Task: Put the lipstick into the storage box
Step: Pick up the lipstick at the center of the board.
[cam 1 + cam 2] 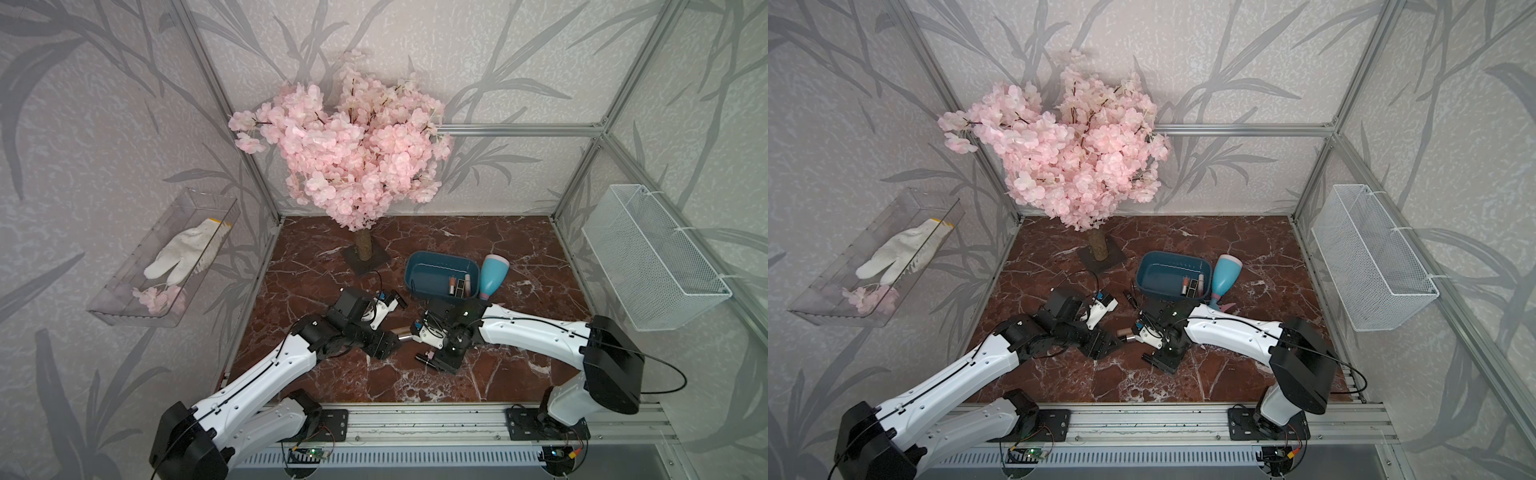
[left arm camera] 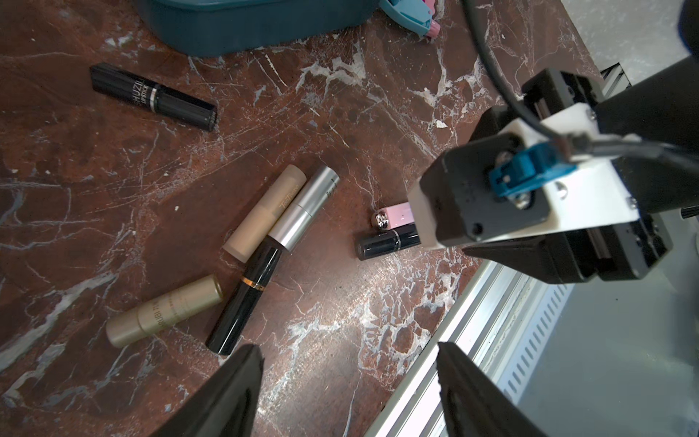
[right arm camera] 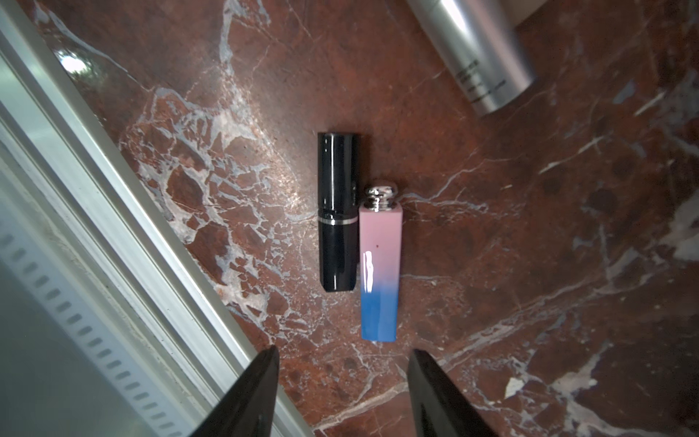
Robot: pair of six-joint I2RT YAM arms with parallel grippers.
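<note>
Lipsticks (image 2: 266,212) are split between the box and the table, so I judge the task partway through, with more left than done

Largest first: the red marble table (image 1: 415,386) fills the lower middle of both top views. The storage box (image 1: 432,274) sits on it just right of centre, with a pale blue bottle (image 1: 493,274) just beside its right end. Inside the box, gathered at that right end, lie what look like three small tubes (image 1: 459,286), too small to name singly.

Just below the box in the frame, the two grippers come together over the loose pieces. The left gripper (image 2: 346,363) has its jaws spread wide with nothing between them, and it hangs above the larger cluster. The right gripper (image 3: 342,378) likewise stands parted and empty, poised over a pair of tubes near the front rail (image 3: 113,227).

Seven tubes lie out on the marble in the left wrist view:
- A slim black tube with a gold band (image 2: 246,302) meets the ends of a beige tube (image 2: 264,223) and a silver tube (image 2: 306,208), which lie side by side and touching.
- A gold tube (image 2: 164,312) lies close beside that group.
- A black lipstick with white lettering (image 2: 153,96) lies alone near the box wall.
- Apart from these, a pink-and-blue lipstick (image 3: 380,261) touches a short black lipstick (image 3: 337,212).

None is gripped, and each needs a pick and a drop. The paired ones lie so close together that getting one finger between them looks like the awkward part
</note>
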